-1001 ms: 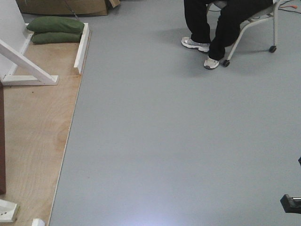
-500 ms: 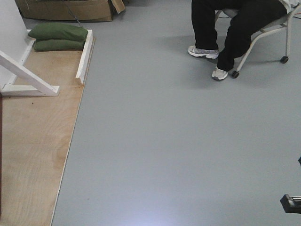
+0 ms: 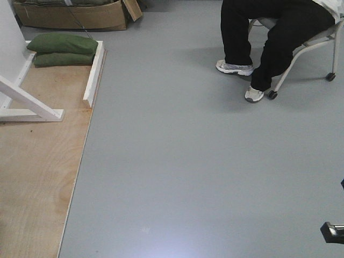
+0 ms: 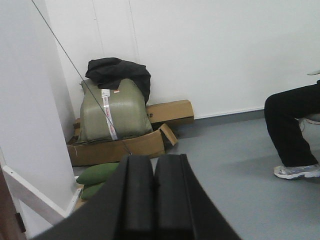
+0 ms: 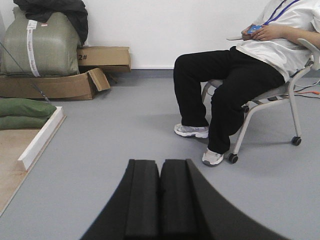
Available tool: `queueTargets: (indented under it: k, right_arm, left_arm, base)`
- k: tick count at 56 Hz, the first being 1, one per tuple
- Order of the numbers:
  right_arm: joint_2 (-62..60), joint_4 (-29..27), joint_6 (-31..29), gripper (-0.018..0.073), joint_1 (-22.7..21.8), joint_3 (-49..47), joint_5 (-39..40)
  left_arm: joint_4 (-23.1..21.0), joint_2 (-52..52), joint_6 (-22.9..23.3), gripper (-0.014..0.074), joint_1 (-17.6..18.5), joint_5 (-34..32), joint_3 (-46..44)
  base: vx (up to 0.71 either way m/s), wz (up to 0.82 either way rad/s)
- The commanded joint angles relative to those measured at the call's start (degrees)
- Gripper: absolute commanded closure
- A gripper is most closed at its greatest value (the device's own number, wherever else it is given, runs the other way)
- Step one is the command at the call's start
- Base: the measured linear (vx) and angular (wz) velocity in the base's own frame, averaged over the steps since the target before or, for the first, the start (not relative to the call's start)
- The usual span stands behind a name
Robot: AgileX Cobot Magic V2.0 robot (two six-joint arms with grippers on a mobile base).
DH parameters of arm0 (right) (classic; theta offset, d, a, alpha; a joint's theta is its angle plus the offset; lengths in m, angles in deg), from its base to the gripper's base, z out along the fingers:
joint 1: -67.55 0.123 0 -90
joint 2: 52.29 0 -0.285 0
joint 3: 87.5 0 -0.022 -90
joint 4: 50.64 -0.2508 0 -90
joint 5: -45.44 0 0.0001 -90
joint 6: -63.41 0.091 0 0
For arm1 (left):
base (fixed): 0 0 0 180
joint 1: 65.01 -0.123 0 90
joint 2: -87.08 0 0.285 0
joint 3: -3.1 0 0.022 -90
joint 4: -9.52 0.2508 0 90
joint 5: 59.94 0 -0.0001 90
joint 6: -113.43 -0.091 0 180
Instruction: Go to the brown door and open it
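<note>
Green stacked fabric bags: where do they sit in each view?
Front view: stacked green fabric bags at top left, beside the white rail.
Left wrist: the bags at lower left.
Right wrist: the bags at the left edge, mid-height.
Shared landmark: the open brown cardboard box just behind them in every view.

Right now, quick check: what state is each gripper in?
Left gripper: closed, fingers pressed together, holding nothing.
Right gripper: closed, fingers pressed together, holding nothing.
</note>
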Motion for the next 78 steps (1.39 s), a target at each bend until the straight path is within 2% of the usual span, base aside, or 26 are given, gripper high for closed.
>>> queueTargets:
  k: [1, 39, 52, 61, 78]
  right_arm:
    - [-0.8, 0.15, -0.36, 0.0559, 0.03, 0.29, 4.67]
    - [-0.73, 0.15, -0.36, 0.0559, -0.03, 0.29, 4.67]
    - [-0.73, 0.15, -0.36, 0.0559, -0.03, 0.29, 4.67]
    - [-0.73, 0.15, -0.36, 0.0559, -0.03, 0.29, 4.67]
    - [-0.73, 0.15, -0.36, 0.0559, -0.03, 0.29, 4.67]
  left_arm:
    - [-0.32, -0.85, 0.15, 0.0603, 0.36, -4.87, -1.03]
    - [-0.32, -0.78, 0.15, 0.0603, 0.28, -4.87, -1.03]
    - [-0.32, 0.13, -1.33, 0.0603, 0.2, -4.61, -2.33]
    - [-0.96, 4.9, -1.34, 0.0603, 0.2, -5.85, -9.93]
    - [-0.63, 18.29, -1.94, 0.0603, 0.2, -7.33, -34.99]
  base:
    - [0.17, -0.02]
    - [0.09, 0.02]
    - [0.02, 0.0]
    - [0.0, 0.0]
    - [0.0, 0.0]
